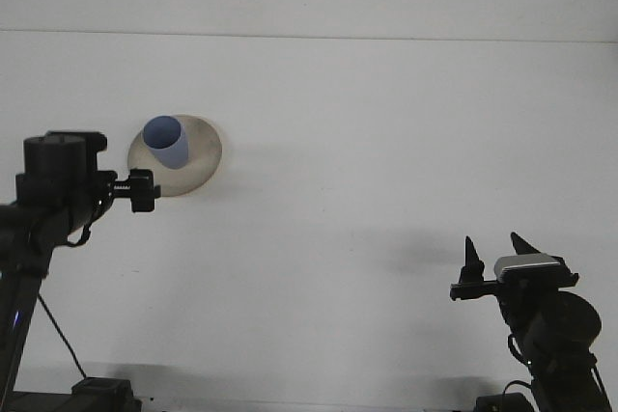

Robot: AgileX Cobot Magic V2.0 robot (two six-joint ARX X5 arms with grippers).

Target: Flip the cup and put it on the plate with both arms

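Black and bulky, the left arm fills the left edge of the frame, and its left gripper (143,190) sits at mid-height on the left, just below and beside the rim of the plate (205,147); it holds nothing, though the fingers read only as one dark block from this angle, so I cannot tell whether they are parted or closed. Just above and right of it, in the upper left of the frame, the tan plate lies flat on the white table (386,142), and the blue cup (167,142) stands on the plate's left half, its round end facing the camera and its body leaning slightly toward the lower right in the picture. Whether that round end is the open mouth or the base is hard to make out. The cup rests free on the plate with no gripper touching it, which suggests the placing is done and the gripper sits clear so as not to knock it. Far across in the lower right corner, well apart from the plate, the right gripper (494,250) points upward with its two fingers spread and empty, parked out of the way, presumably because its share of the handover is over.
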